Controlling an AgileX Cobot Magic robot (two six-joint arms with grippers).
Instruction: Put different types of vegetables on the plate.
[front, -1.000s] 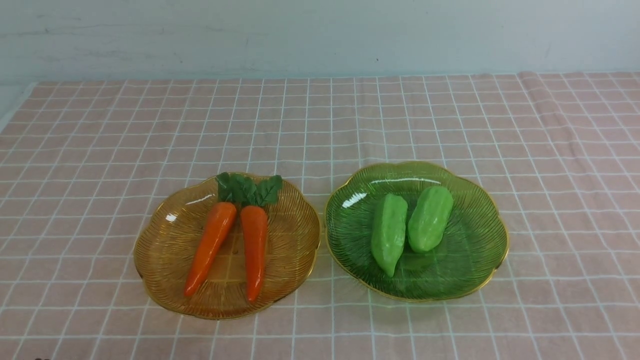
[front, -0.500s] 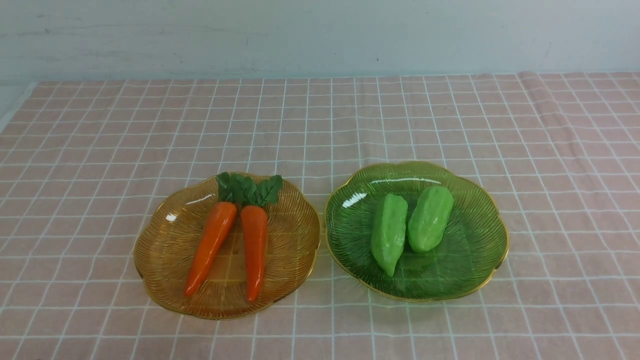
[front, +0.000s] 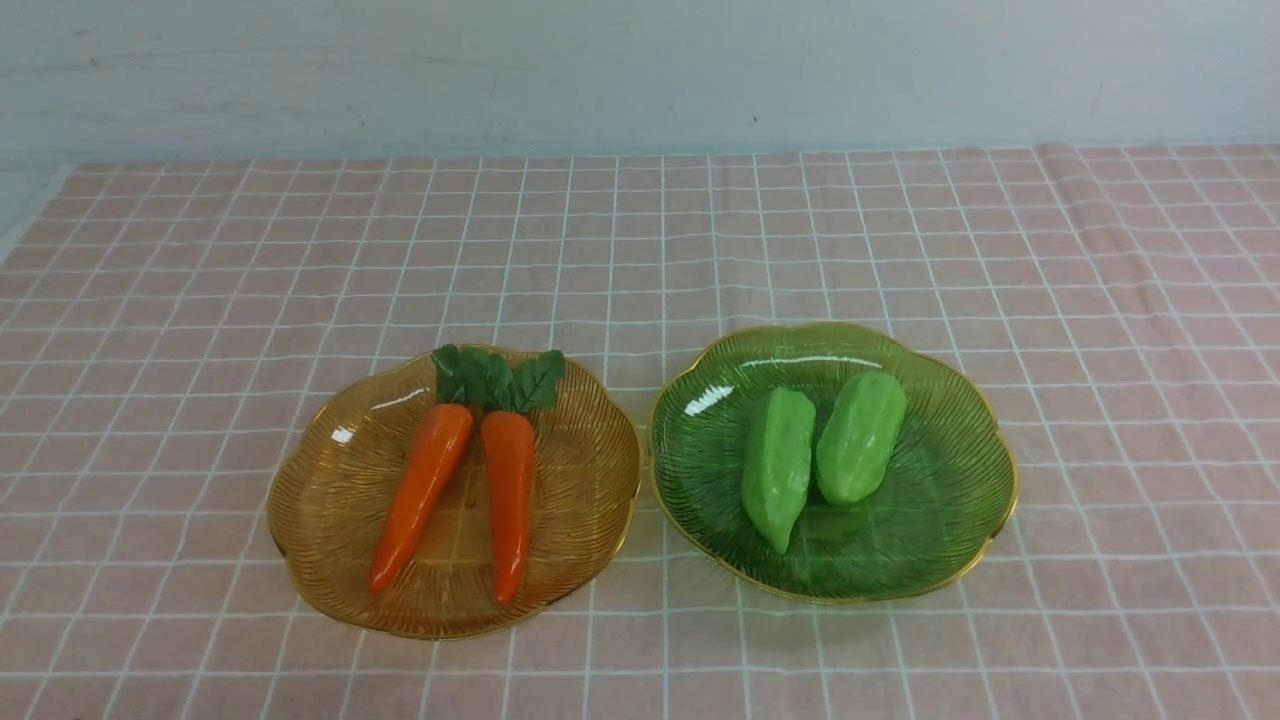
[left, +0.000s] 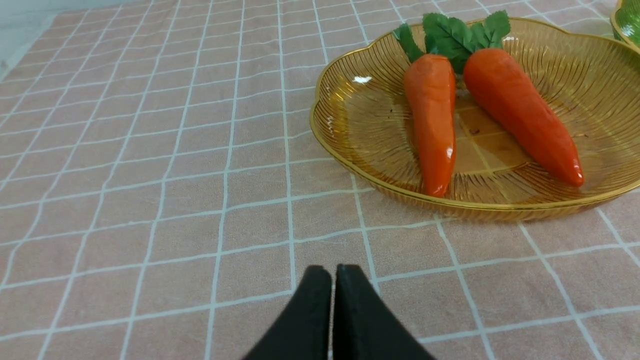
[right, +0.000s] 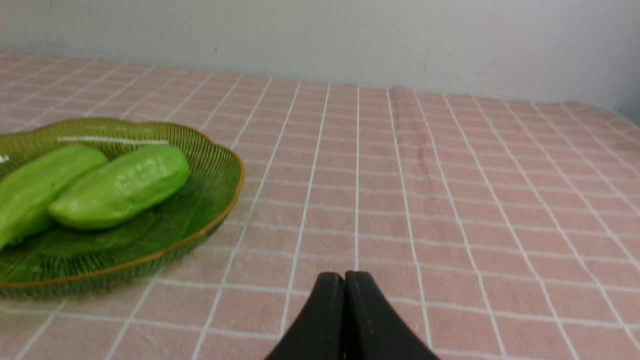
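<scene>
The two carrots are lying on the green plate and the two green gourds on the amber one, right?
No, it is swapped. The front view shows the two carrots on the amber plate, and the two green gourds on the green plate.

Two plates side by side on pink checked cloth (front: 200, 300), rims nearly touching. Amber plate (front: 330, 500) on the left: two carrots (front: 420, 490) (front: 509, 500), leafy tops at the far end. Green plate (front: 940, 500) on the right: two light-green gourds (front: 778, 465) (front: 860, 437), touching.
</scene>
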